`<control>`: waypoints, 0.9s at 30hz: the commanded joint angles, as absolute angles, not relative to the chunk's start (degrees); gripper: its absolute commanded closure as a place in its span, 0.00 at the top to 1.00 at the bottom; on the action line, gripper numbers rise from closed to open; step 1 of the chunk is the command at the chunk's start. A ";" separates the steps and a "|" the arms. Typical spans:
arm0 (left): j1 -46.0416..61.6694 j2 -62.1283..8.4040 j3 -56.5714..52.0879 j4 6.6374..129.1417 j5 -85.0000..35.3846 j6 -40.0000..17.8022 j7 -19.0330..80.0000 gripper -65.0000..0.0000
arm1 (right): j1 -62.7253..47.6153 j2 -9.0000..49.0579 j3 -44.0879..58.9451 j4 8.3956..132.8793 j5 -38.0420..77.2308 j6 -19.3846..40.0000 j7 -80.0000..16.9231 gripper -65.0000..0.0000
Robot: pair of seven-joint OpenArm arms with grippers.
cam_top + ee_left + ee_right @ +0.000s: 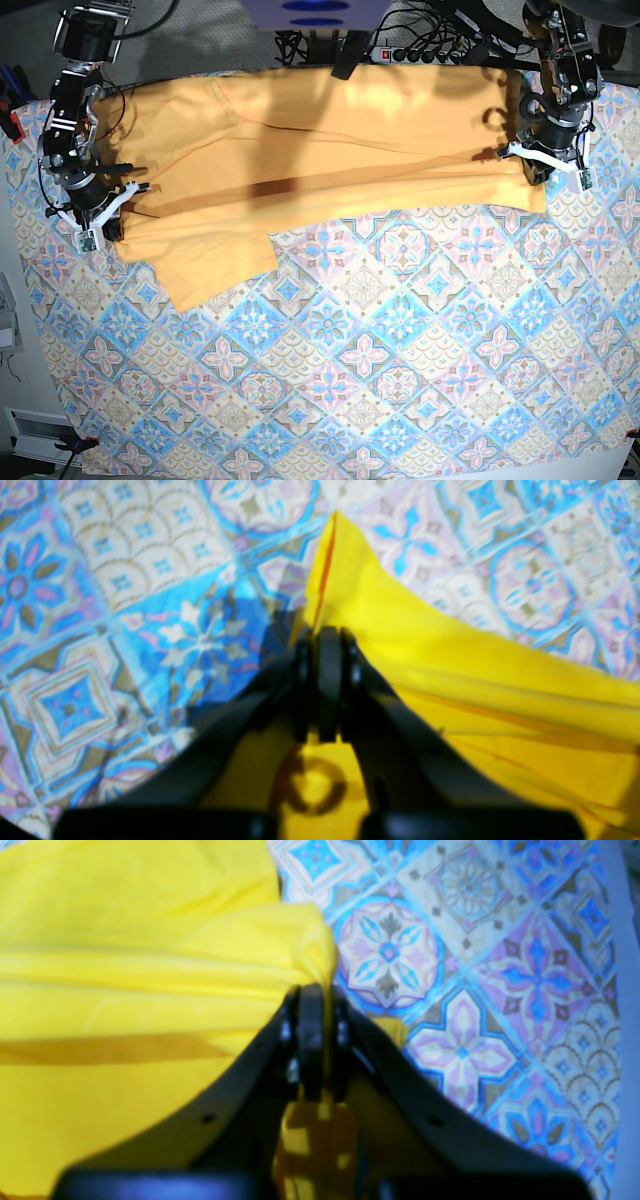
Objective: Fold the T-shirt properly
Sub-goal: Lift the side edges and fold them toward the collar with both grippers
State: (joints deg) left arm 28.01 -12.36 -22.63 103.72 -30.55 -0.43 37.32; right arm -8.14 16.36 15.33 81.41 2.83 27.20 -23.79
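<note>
The pale yellow-orange T-shirt (pixel 330 140) lies stretched in a wide band across the far part of the table, with a sleeve flap hanging toward the front left (pixel 215 265). My left gripper (pixel 532 172) is shut on the shirt's right edge. In the left wrist view the gripper (pixel 326 635) pinches a raised peak of the yellow fabric (pixel 450 670). My right gripper (pixel 100 222) is shut on the shirt's left edge. In the right wrist view the gripper (pixel 313 995) clamps a bunched corner of the fabric (pixel 125 965).
A blue-pink-white diamond-patterned cloth (pixel 400 360) covers the table and shows in both wrist views (pixel 125 580) (pixel 475 965). A power strip and cables (pixel 420 50) lie behind the table's far edge. A red clamp (pixel 10 125) sits at the left edge.
</note>
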 commanded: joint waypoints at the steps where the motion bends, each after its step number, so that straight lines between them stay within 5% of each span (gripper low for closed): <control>1: 27.91 -13.14 -23.16 104.75 -30.37 -0.22 36.00 0.00 | -8.22 17.54 15.78 83.03 2.95 26.59 -22.55 0.00; 27: 29.85 -13.05 -22.73 94.81 -30.11 -0.22 36.26 0.00 | -13.93 15.34 17.36 87.34 2.95 26.59 -22.55 0.00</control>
State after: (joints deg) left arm 29.61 -12.25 -22.31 94.08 -30.44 -0.67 37.08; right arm -14.44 14.31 16.88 86.26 2.79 27.24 -23.86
